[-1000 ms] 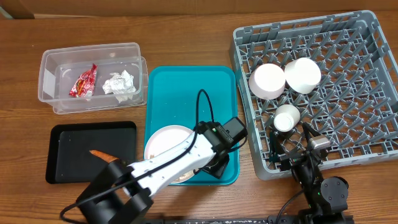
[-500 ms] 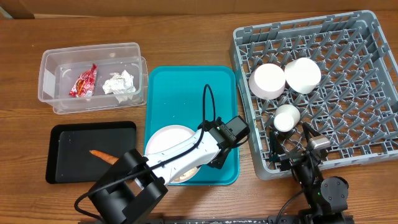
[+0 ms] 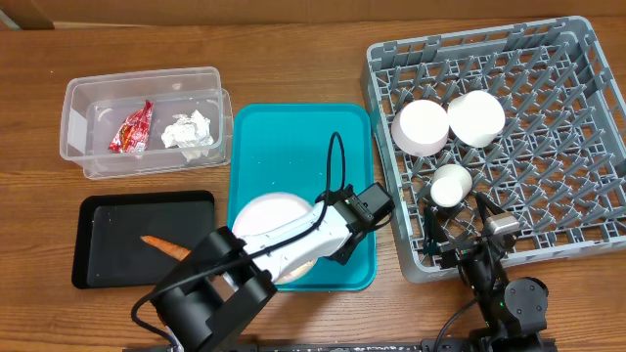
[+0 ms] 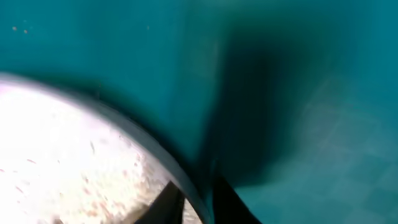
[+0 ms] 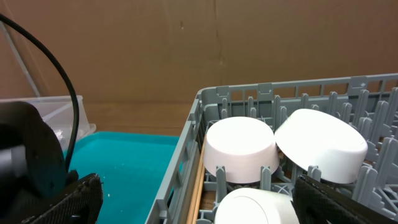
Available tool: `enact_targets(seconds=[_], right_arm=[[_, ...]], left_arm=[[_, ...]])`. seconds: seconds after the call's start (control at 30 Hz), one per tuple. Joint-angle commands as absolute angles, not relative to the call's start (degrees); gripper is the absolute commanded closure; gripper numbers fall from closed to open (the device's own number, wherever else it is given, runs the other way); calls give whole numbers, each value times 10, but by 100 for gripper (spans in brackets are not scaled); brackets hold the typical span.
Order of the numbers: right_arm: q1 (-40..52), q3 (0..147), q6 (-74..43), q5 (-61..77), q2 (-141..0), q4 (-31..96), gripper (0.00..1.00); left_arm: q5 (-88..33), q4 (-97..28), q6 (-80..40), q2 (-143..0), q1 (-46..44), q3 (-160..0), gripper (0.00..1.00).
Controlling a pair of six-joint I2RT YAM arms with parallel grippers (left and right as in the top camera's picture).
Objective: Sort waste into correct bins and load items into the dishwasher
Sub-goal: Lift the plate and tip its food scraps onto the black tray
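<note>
Plate [image 3: 262, 217] sits at the near end of the teal tray [image 3: 293, 137], and the left gripper [image 3: 335, 254] is down at its right rim. The wrist view is blurred, but the dark fingers [image 4: 166, 200] stand narrowly either side of that rim; whether they actually pinch it I cannot tell. Far left, the clear tub [image 3: 78, 108] holds the red wrapper [image 3: 130, 127] and the crumpled napkin [image 3: 188, 130]. Nearer, the black tray [image 3: 98, 259] has the carrot [image 3: 164, 245] lying in it. On the right, the grey rack [image 3: 548, 88] carries a white bowl [image 3: 421, 127] touching another white bowl [image 3: 476, 117], with the small cup [image 3: 450, 186] just nearer. The right gripper [image 3: 484, 244] hangs over the rack's near edge, spread wide and empty, and chopsticks [image 5: 198, 186] lie along the rack's left wall.
</note>
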State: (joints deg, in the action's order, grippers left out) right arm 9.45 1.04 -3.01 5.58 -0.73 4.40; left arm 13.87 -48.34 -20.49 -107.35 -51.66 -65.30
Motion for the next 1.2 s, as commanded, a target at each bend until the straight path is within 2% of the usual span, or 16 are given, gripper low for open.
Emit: enact_targets(seconds=[0.0,0.07,0.43,0.73,1.17], right_arm=[[93,4,-33,57,-2,42,0],[93,4,-33,57,-2,42,0],[93,4,-33,57,-2,42,0],[93,4,-33,57,-2,42,0],[93,4,-33,57,-2,42,0]], left_arm=[[151,-479,-169,-1091,-514,-657,89],[153,-473,-155,-1091,-514,-657,96],[167,-453,-141,-1091,-514,-657,96],[183,-569,-279,-1090,-516,-706,96],[167,-674,-365,-1084,-518,-763,96]])
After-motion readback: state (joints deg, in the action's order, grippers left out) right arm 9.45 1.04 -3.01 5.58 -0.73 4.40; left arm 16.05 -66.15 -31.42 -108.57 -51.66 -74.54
